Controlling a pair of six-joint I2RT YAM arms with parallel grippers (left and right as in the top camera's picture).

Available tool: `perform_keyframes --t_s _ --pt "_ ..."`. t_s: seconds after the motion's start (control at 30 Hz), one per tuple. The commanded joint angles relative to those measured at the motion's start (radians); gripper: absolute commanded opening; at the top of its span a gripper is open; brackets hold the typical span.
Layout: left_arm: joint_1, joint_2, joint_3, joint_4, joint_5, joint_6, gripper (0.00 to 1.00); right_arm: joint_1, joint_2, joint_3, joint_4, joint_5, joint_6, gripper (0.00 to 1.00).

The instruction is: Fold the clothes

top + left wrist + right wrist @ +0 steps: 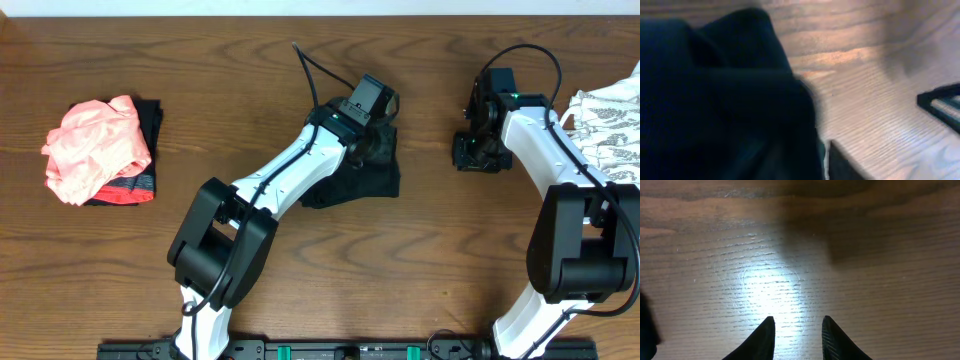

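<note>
A crumpled black garment [372,178] lies at the middle of the wooden table. My left gripper [376,135] hovers low over its far edge. In the left wrist view the black cloth [725,110] fills the left side and hides one finger. The other finger [842,165] stands apart from the cloth with a thin sliver of light between, so the jaws look open and hold nothing. My right gripper [478,152] [796,322] is just above bare wood to the right of the garment, open and empty.
A coral-pink garment [95,148] lies bunched on a dark, red-banded one [142,186] at the far left. A white leaf-patterned garment [612,125] lies at the right edge, behind my right arm. The black garment's edge [646,327] shows in the right wrist view.
</note>
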Motion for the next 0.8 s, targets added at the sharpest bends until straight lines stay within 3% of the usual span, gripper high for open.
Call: perform_keyframes --t_s 0.0,0.17,0.27,0.4,0.47,0.53,0.63,0.77 --pt "0.002 -0.004 0.005 0.031 -0.016 -0.001 0.48 -0.001 -0.006 -0.002 -0.001 -0.007 0.002 0.3" --pt "0.005 -0.008 0.005 0.031 0.027 0.005 0.52 -0.001 -0.006 -0.003 0.001 -0.008 -0.01 0.3" --pt "0.018 -0.035 0.006 0.016 0.032 0.051 0.46 -0.001 -0.006 -0.002 0.008 -0.024 -0.051 0.3" --pt "0.075 -0.125 0.006 -0.029 0.011 0.063 0.4 -0.001 -0.007 -0.002 0.037 -0.186 -0.177 0.25" --pt "0.116 -0.173 0.006 -0.075 -0.042 0.064 0.39 -0.001 -0.013 -0.002 0.051 -0.29 -0.241 0.1" --pt "0.158 -0.212 0.006 -0.131 -0.105 0.064 0.39 -0.001 -0.026 0.007 0.058 -0.443 -0.32 0.01" --pt "0.228 -0.245 0.006 -0.21 -0.124 0.063 0.39 0.005 -0.056 0.038 0.06 -0.732 -0.416 0.01" --pt "0.276 -0.243 0.002 -0.308 -0.121 0.06 0.39 0.049 -0.074 0.056 0.159 -1.035 -0.403 0.01"
